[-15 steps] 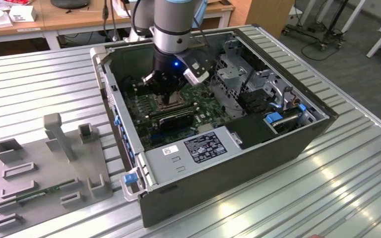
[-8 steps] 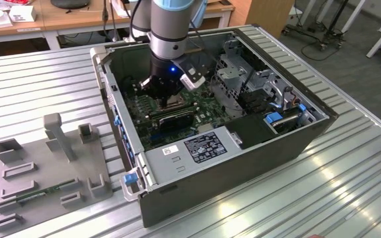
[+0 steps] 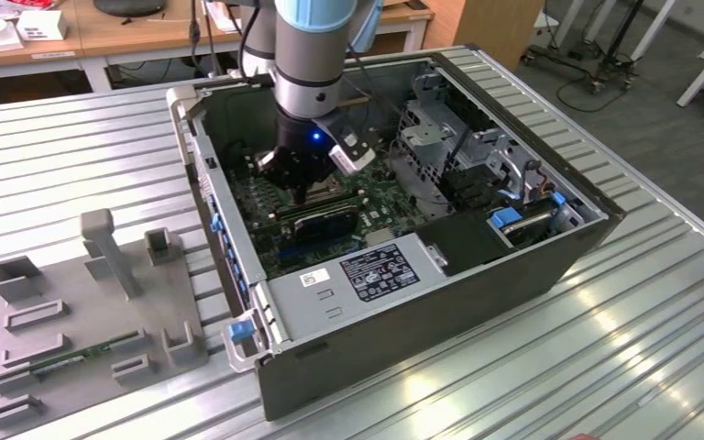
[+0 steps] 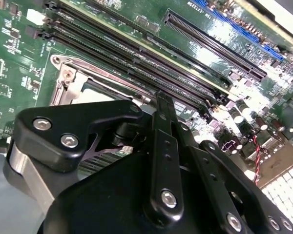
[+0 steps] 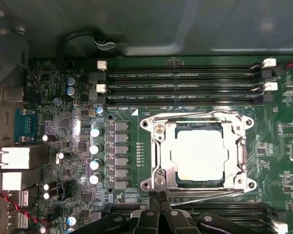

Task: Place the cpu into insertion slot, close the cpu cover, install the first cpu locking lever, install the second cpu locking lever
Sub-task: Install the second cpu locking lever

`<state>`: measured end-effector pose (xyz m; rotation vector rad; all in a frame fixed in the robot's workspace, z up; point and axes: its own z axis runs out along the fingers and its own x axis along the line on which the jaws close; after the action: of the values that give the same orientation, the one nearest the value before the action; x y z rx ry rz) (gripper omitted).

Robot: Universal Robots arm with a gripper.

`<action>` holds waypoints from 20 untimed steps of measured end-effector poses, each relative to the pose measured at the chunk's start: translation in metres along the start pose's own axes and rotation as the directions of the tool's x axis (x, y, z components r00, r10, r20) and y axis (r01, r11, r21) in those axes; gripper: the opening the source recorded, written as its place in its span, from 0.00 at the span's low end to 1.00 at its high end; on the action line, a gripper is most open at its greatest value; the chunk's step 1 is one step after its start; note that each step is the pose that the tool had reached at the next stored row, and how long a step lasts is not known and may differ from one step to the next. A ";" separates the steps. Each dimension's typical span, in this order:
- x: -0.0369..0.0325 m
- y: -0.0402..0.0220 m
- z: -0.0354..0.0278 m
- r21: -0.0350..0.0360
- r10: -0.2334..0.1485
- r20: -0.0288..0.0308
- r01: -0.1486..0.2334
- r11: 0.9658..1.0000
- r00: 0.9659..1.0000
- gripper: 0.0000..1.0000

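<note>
In the first wrist view the cpu (image 5: 199, 155) lies flat in the insertion slot (image 5: 200, 128), its pale metal top showing through the window of the cpu cover (image 5: 162, 151), which is down over it. One thin wire lever (image 5: 195, 113) runs along the far side of the frame. A second lever (image 5: 210, 193) runs along the side nearest my gripper (image 5: 158, 199). The gripper is shut, tips together at the socket's corner by that lever's end, with nothing visible between them. In the exterior view the gripper (image 3: 309, 183) reaches down into the open computer case (image 3: 450, 293).
Long black memory slots (image 5: 185, 80) flank the socket on both sides, and a row of capacitors (image 5: 95, 148) stands beside it. A metal drive cage (image 3: 432, 137) and the power supply (image 3: 365, 270) crowd the case. A grey fixture (image 3: 83, 312) sits on the exterior view's left.
</note>
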<state>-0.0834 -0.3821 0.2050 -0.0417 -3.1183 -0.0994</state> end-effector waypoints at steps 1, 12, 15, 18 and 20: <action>0.0004 -0.0001 0.0005 0.000 0.000 0.000 0.000 1.000 1.000 0.11; 0.0008 -0.0001 0.0014 -0.007 0.000 0.001 0.000 1.000 1.000 0.11; 0.0008 -0.0003 0.0014 -0.020 0.000 0.001 0.000 1.000 1.000 0.11; 0.0008 -0.0016 0.0022 -0.032 -0.001 0.001 0.001 0.999 1.000 0.11; 0.0007 -0.0032 0.0035 -0.036 -0.001 0.000 0.001 0.999 1.000 0.11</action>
<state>-0.0842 -0.3851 0.2014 -0.0410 -3.1169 -0.1562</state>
